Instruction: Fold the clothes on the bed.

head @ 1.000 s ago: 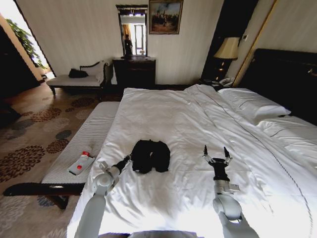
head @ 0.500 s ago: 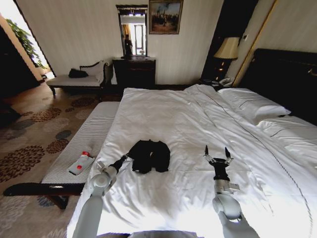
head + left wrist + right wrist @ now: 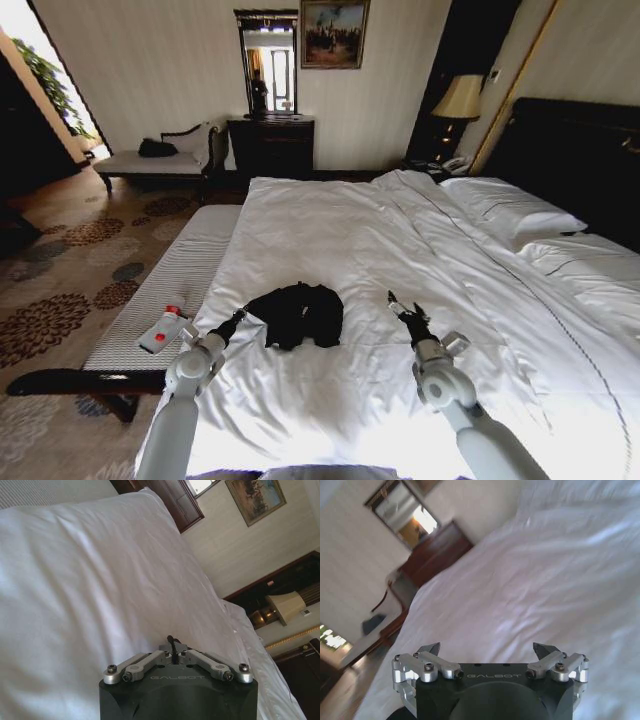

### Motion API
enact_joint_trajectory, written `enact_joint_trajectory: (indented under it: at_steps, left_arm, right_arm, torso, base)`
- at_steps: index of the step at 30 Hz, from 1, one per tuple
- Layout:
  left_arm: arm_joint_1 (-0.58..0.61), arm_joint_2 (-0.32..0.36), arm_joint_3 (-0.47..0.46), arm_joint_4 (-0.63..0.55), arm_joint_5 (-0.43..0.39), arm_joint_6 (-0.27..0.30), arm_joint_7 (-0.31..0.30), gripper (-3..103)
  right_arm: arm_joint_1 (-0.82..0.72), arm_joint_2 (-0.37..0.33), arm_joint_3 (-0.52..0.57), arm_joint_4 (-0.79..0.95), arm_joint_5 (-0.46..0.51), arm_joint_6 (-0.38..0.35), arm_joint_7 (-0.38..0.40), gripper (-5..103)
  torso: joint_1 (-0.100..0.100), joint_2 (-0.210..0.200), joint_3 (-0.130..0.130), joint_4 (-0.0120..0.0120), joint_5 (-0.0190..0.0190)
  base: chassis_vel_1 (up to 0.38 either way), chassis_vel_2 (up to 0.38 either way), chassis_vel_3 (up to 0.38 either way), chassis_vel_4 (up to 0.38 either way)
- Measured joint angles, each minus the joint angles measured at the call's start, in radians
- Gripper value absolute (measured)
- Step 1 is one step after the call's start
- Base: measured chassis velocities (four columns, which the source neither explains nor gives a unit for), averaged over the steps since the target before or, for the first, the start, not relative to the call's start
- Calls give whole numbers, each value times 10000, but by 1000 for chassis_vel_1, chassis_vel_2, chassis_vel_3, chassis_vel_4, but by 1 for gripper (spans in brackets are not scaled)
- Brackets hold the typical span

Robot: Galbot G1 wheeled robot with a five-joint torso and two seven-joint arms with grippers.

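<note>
The black T-shirt [image 3: 297, 313] lies bunched in a dark, roughly folded heap on the white duvet of the bed [image 3: 400, 240], toward the bed's near left part; its lettering cannot be made out. At the heap's left edge the left gripper [image 3: 240, 315] reaches in from the bedside, its tip touching a corner of the cloth that stretches out toward it; in the left wrist view its linkages are drawn together around a dark tip [image 3: 172, 642], so it looks closed, though whether cloth is pinched there cannot be told. To the right of the shirt and apart from it, the right gripper [image 3: 405, 309] hangs over bare duvet, angled toward the garment, with its fingers [image 3: 430, 649] spread wide and nothing between them in the right wrist view. White pillows [image 3: 510, 210] lie against the dark headboard [image 3: 580, 150] at the far right. Along the bed's left side runs a pale striped bench [image 3: 170, 290] carrying a small white and red object [image 3: 164, 328].
</note>
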State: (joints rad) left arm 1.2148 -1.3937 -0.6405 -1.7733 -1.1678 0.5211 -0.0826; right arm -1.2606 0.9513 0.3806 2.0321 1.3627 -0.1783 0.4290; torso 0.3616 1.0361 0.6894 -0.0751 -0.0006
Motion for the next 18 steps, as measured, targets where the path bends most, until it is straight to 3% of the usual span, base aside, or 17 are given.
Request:
enact_joint_trajectory:
  at_steps: [3,4,8,18]
  left_arm:
    - [-150,41,230,65,19,0,3,0]
    - [-150,51,236,64,20,0,4,0]
    - [-130,78,222,38,29,-3,6,0]
    - [-209,316,279,91,234,-34,32,0]
  right_arm:
    - [762,-255,-623,-921,625,-436,-113,100]
    - [993,-252,-854,-1151,706,-501,-34,100]
    - [1542,-120,-1475,-1640,770,-618,105,100]
    - [2566,337,-2385,-2377,721,-843,110,100]
  torso:
    - [0,1,-1,-14,0]
    - [0,0,0,-9,2]
    - [1,0,1,0,3]
    - [0,0,0,-5,0]
  base:
    - [0,0,0,0]
    - [0,0,0,0]
    - [0,0,0,0]
    - [0,0,0,0]
